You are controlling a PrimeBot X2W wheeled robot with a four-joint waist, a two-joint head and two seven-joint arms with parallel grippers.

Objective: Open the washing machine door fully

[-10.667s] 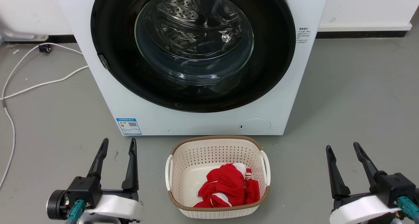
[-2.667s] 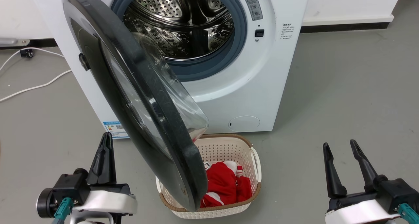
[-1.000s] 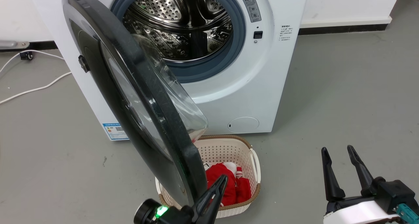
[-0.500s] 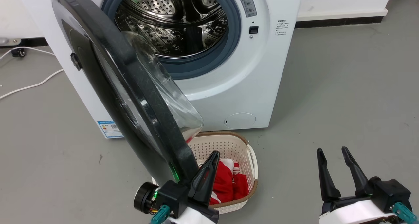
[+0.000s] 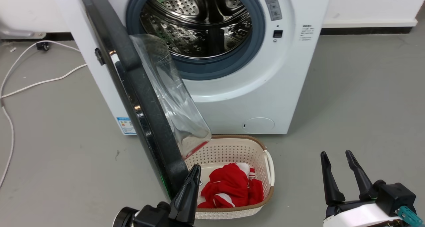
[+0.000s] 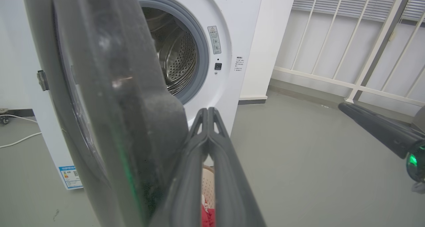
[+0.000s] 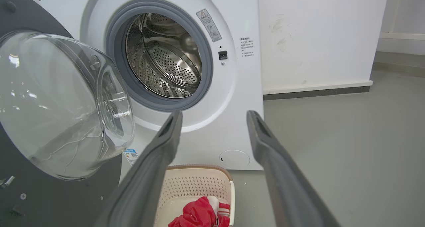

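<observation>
The white washing machine (image 5: 232, 97) stands with its steel drum (image 5: 199, 21) exposed. The washing machine door (image 5: 142, 97) hangs from its left hinge, swung out almost edge-on to the head view, its clear glass bowl (image 5: 169, 97) facing right. My left gripper (image 5: 196, 170) is shut with nothing in it, and its fingers lie against the inner side of the door's lower black rim. In the left wrist view, the closed fingertips (image 6: 208, 111) sit just right of the door (image 6: 109, 87). My right gripper (image 5: 335, 155) is open at the lower right, away from the door (image 7: 59, 104).
A cream perforated laundry basket (image 5: 269, 167) with a red cloth (image 5: 232, 187) sits on the floor in front of the machine, right under the door's swing. A white cable (image 5: 40, 82) runs over the grey floor at the left. A white wall runs behind.
The head camera has shifted. The door has swung wider, from showing its outer face to nearly edge-on, with the shut left gripper staying at its lower rim. The right gripper has stayed open.
</observation>
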